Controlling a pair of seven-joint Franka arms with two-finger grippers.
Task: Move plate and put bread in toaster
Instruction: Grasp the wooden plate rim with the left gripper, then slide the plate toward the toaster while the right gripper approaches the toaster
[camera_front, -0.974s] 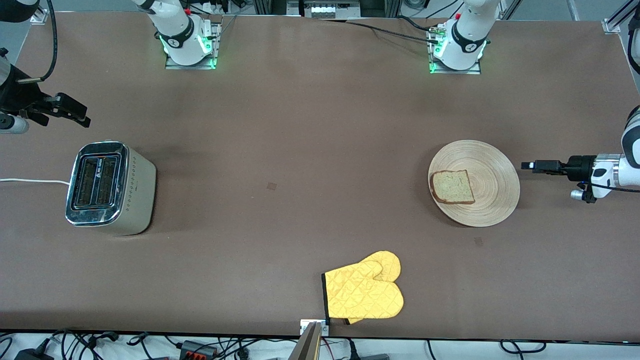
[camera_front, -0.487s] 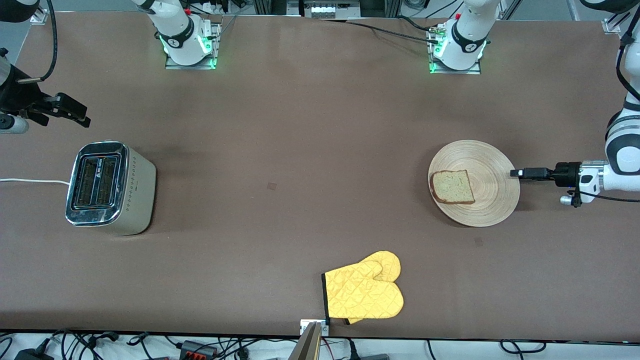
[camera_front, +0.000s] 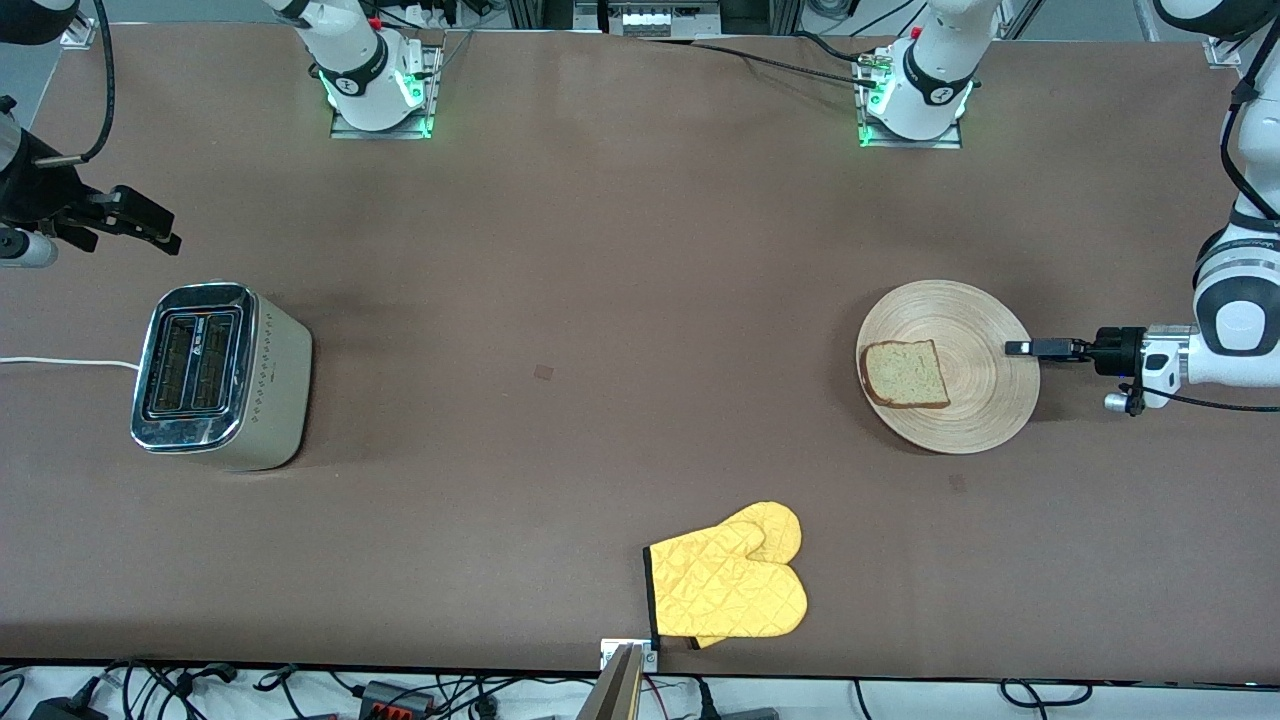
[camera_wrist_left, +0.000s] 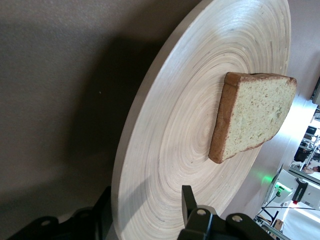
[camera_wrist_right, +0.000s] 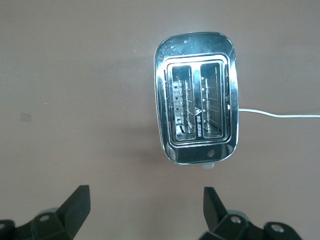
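The round wooden plate (camera_front: 985, 400) lies toward the left arm's end of the table, with the bread (camera_front: 905, 375) flat on the part of it toward the toaster. My left gripper (camera_front: 1015, 347) reaches in on a slant at the plate's rim. In the left wrist view the plate (camera_wrist_left: 170, 150) fills the frame under the bread (camera_wrist_left: 255, 117), and the left gripper (camera_wrist_left: 145, 200) is open and straddles the rim, one finger over the plate and one under it. The toaster (camera_front: 220, 375) stands at the right arm's end. My right gripper (camera_front: 150, 228) waits open in the air beside it, and its wrist view shows the toaster (camera_wrist_right: 197, 97) with both slots empty past the right gripper (camera_wrist_right: 145, 200).
A yellow oven mitt (camera_front: 730, 585) lies near the table's front edge, nearer to the front camera than the plate. The toaster's white cord (camera_front: 60, 362) runs off toward the table's end. Bare brown tabletop (camera_front: 560, 330) stretches between toaster and plate.
My left gripper has slid in toward the plate until its fingers pass over and under the rim, and they have narrowed. Plate, bread and right arm have not moved.
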